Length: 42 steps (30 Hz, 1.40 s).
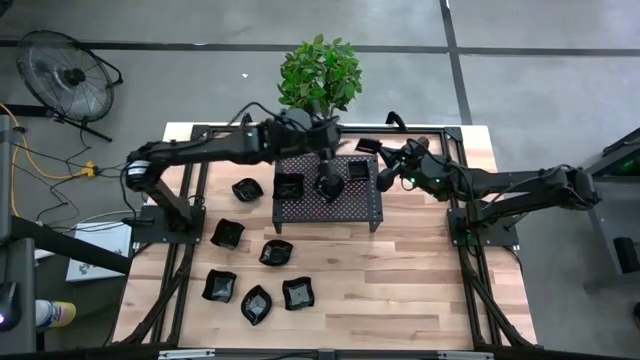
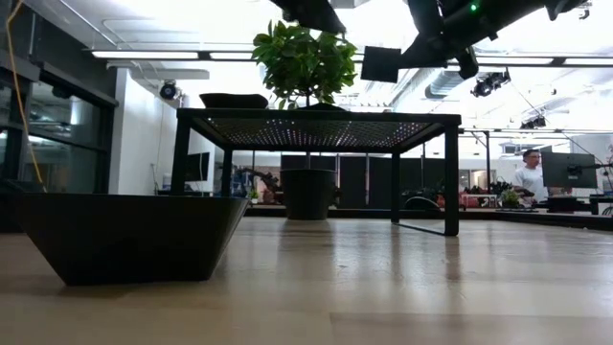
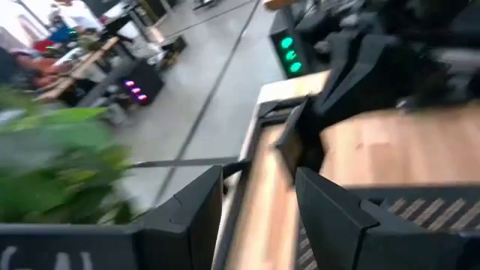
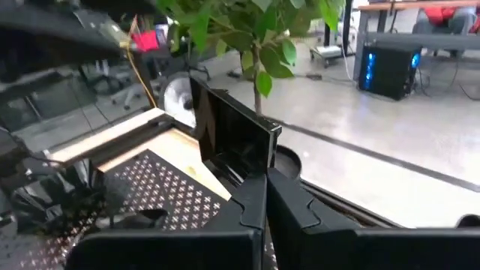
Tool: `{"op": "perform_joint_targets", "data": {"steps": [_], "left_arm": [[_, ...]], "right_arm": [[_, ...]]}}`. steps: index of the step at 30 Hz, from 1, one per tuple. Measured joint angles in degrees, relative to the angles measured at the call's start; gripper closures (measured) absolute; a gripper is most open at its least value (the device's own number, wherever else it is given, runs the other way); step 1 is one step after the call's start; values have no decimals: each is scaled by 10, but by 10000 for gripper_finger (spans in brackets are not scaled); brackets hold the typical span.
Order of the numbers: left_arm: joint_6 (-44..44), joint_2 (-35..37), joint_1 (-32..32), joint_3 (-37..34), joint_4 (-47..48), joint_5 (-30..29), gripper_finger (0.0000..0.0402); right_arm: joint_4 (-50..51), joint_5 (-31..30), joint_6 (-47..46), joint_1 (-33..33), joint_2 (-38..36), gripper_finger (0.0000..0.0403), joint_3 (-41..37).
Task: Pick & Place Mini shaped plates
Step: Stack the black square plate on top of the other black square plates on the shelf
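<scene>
Item: wooden table [image 1: 400,270], light butcher-block top. Its far edge carries a black perforated rack [image 1: 330,205]; the near right half of the top is bare board, open for movement.

Item: potted plant [image 1: 320,72], green, standing just behind the rack's far edge, crowding the approach from that side.

Item: mini shaped plates, glossy black.
- Six lie loose on the board left of and in front of the rack: one wavy-edged plate [image 1: 247,189] just beside the rack's left side, one squarish plate [image 1: 227,234], another [image 1: 276,253], and a front cluster of three [image 1: 220,286], [image 1: 256,304], [image 1: 297,293], near one another.
- On the rack: a square dish [image 1: 289,186] at the left, a second dish [image 1: 359,171] at the right, and one under the left gripper.
- One flat square plate [image 4: 229,131] stands upright, pinched at its lower edge by the right gripper [image 4: 266,180], fingers pressed together on it, above the rack's far right corner.

Item: left gripper [image 1: 326,180], above the rack's middle, fingers [image 3: 191,210] spread apart, nothing between them in the wrist view.

Item: floor fan [image 1: 65,75], off the table's far left corner.

Item: a person [image 2: 529,174], far in the room behind.
</scene>
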<state>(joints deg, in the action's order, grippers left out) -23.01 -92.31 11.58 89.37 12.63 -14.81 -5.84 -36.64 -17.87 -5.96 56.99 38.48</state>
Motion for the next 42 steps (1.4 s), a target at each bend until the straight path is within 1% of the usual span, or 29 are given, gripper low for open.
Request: {"op": "perform_joint_targets", "data": {"steps": [2, 5, 8, 10, 13, 15, 17, 19, 22, 24, 26, 30, 37, 42], "left_arm": [[-24, 18, 0, 0, 13, -21, 236], [-51, 51, 0, 0, 58, -39, 236], [-68, 85, 0, 0, 98, -41, 236], [-77, 101, 0, 0, 111, -43, 236], [-94, 122, 0, 0, 147, -40, 236], [-100, 131, 0, 0, 162, -39, 236], [-102, 137, 0, 0, 175, -38, 236], [-111, 140, 0, 0, 197, -37, 236], [-113, 140, 0, 0, 220, -33, 236], [-113, 141, 0, 0, 237, -19, 236], [-113, 141, 0, 0, 255, -15, 236], [-115, 141, 0, -6, 269, -12, 236], [-116, 141, 0, -37, 287, -12, 236], [-112, 141, -5, -51, 290, -12, 236]], "right_arm": [[31, 14, -2, -7, 0, 403, 17], [114, 46, -21, -25, 0, 403, 60], [218, 102, -59, -59, 0, 403, 116], [285, 164, -89, -91, 5, 403, 152], [368, 300, -148, -154, 24, 403, 195], [394, 398, -171, -194, 42, 403, 204], [396, 477, -185, -224, 61, 403, 206], [388, 537, -196, -243, 78, 403, 206], [380, 590, -211, -258, 96, 403, 206], [380, 628, -219, -268, 105, 403, 206], [380, 658, -229, -277, 114, 403, 207], [380, 692, -244, -287, 138, 403, 207], [383, 713, -261, -290, 183, 403, 207], [378, 720, -273, -297, 198, 403, 207]]}}
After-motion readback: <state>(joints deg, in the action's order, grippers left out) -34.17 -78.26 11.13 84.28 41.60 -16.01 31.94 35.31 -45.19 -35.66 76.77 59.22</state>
